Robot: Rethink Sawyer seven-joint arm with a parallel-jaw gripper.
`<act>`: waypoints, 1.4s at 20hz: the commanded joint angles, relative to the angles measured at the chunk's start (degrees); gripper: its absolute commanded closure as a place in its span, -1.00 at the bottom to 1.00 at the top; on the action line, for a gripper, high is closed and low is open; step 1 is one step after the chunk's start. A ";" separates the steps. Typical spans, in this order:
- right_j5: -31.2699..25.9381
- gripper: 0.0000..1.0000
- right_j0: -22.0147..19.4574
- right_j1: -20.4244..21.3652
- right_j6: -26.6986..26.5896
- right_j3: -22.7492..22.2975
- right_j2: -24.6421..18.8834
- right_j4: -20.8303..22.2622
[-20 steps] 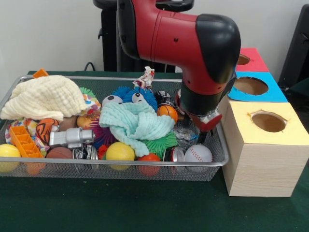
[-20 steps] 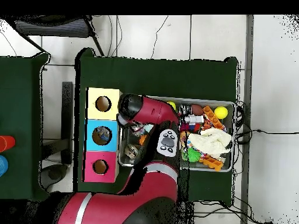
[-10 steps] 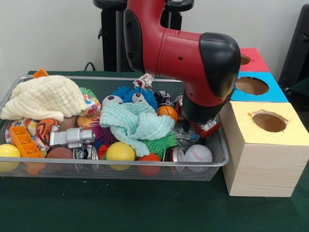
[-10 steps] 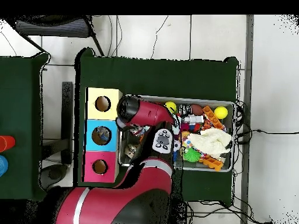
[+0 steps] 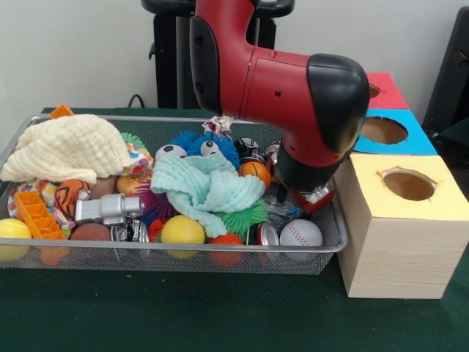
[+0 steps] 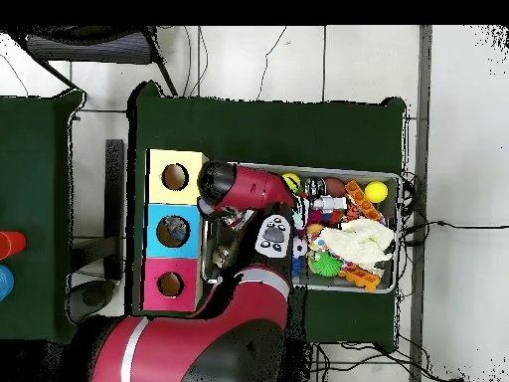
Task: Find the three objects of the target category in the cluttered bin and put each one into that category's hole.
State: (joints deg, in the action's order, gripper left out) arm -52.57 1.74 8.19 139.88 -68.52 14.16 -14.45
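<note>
The silver wire-mesh bin [image 5: 168,250] is full of toys and cloths; it also shows in the overhead view [image 6: 398,234]. My gripper [image 5: 294,199] hangs low in the bin's right end, just inside the right wall. It is right over a crumpled see-through plastic piece [image 5: 281,210] that lies behind a baseball [image 5: 301,233]. Whether it touches or holds the piece is hidden by the wrist. The red-topped box with its round hole [image 5: 370,90] stands furthest back on the right, and shows in the overhead view [image 6: 170,285] too. Other clear plastic shows in the blue-topped box's hole.
The blue-topped box [image 5: 388,139] and yellow-topped box [image 5: 399,213] stand against the bin's right side. Nearby lie a metal can [image 5: 268,234], a small basketball [image 5: 254,170], a teal cloth [image 5: 209,183], a yellow ball [image 5: 182,229] and a cream cloth [image 5: 69,147].
The wrist has sunk a little and shifted slightly right towards the bin's wall. The upper arm is still above the bin. The toys have not moved.
</note>
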 commanded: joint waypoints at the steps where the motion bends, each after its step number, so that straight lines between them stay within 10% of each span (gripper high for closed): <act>1: -0.70 -1.00 0.76 -6.99 4.49 4.09 -1.68 3.60; 10: -12.21 -1.00 2.50 -7.25 3.09 7.65 3.25 7.57; 28: -16.26 -1.00 1.24 -10.34 0.12 14.08 4.84 10.59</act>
State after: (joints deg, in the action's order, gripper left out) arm -65.22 4.29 2.11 139.88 -56.06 19.85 -9.22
